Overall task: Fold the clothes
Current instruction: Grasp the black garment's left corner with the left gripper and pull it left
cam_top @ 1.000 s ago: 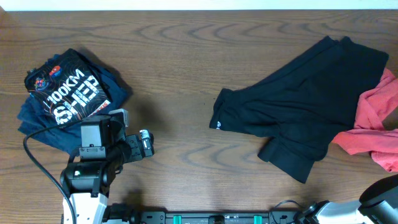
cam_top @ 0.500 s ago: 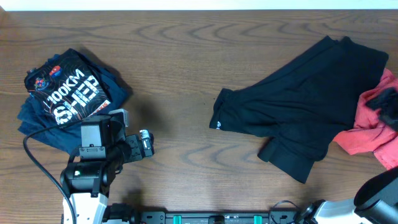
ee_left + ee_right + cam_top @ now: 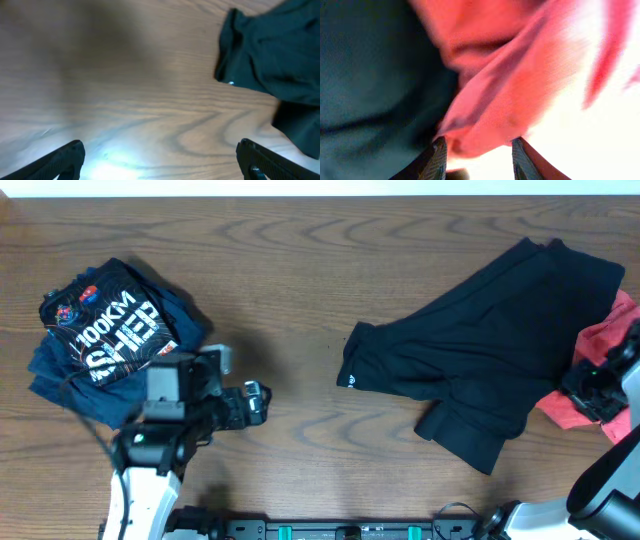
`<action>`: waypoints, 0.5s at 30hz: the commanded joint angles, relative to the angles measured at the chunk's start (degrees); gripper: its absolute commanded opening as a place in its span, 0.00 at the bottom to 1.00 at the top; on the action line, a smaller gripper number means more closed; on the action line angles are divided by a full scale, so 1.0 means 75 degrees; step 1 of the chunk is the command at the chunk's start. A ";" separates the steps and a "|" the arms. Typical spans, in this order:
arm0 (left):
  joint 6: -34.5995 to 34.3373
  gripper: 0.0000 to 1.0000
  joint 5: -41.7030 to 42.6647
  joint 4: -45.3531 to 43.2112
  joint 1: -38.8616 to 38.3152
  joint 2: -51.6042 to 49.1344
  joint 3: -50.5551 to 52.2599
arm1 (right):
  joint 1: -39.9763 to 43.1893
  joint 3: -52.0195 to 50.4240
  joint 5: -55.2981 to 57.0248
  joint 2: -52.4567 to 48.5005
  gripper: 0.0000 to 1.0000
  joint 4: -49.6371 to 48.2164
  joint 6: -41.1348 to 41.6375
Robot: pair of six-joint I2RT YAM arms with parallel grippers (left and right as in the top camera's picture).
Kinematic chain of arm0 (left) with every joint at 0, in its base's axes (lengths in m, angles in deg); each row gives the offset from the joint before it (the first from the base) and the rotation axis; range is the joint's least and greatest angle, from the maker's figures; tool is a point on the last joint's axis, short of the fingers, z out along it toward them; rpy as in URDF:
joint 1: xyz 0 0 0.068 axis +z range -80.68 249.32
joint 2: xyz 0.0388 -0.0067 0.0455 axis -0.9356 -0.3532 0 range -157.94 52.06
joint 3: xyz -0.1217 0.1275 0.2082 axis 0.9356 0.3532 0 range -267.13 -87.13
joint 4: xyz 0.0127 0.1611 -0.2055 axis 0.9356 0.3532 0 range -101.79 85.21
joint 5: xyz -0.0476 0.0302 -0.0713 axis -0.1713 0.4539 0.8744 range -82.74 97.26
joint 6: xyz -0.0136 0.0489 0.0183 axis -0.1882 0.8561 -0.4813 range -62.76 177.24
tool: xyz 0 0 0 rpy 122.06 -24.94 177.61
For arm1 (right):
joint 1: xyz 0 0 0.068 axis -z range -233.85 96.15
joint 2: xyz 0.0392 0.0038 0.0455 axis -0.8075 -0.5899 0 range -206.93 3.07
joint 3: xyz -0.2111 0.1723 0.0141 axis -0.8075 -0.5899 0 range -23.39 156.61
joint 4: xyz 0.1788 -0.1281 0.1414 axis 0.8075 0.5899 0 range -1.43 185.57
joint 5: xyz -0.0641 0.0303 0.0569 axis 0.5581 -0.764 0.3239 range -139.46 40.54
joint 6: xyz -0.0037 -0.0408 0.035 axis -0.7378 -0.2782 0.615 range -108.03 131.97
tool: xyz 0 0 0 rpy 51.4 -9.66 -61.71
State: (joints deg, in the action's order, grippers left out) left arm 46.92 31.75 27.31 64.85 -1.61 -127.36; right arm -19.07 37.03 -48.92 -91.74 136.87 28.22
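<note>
At the far left of the wooden table (image 3: 300,270) the navy "100KM" tee (image 3: 110,335) lies in a compact bundle, print up, its white lettering slanting upward toward the right and darker blue cloth spilling out at its lower left edge. The left arm (image 3: 160,440) reaches up from the near edge just below that bundle and overlaps its lower right corner in the overhead view. The left gripper (image 3: 160,160) hangs over bare wood to the right of the bundle. Its fingers (image 3: 67,157) are spread as wide as the wrist view allows, with nothing between them.

A broad strip of bare table separates it from the black tee (image 3: 490,350). That garment lies spread but rumpled, its long axis running on a diagonal from the middle of the table up to the far right. A small white logo mark (image 3: 350,378) sits at its left tip, and a flap hangs toward the near edge.

The red tee (image 3: 595,355) is crumpled at the right edge, touching the black tee's right side and partly out of frame. The right gripper (image 3: 480,150) is down on it. Its fingers (image 3: 436,159) stand partway apart with a red fold in the gap, but the view is too blurred to tell whether they pinch it
</note>
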 commanded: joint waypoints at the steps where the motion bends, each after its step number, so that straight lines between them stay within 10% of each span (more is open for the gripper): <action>1: -0.0224 0.98 0.0227 -0.0361 -0.0522 -0.0600 -0.0137 | 0.0187 -0.0248 0.0178 0.0073 0.38 -0.0175 0.0329; 8: -0.0656 0.98 0.0227 -0.1848 -0.1775 -0.2110 -0.0137 | 0.0184 -0.0536 -0.0134 0.0073 0.12 -0.0527 0.0169; 15: -0.1527 0.98 0.0221 -0.3850 -0.2774 -0.3672 -0.0137 | 0.0184 -0.0545 -0.0134 0.0073 0.13 -0.0478 0.0169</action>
State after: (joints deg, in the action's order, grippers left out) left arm 39.55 32.91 1.06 46.36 -25.54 -127.66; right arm -17.84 33.36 -49.77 -91.72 133.28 29.40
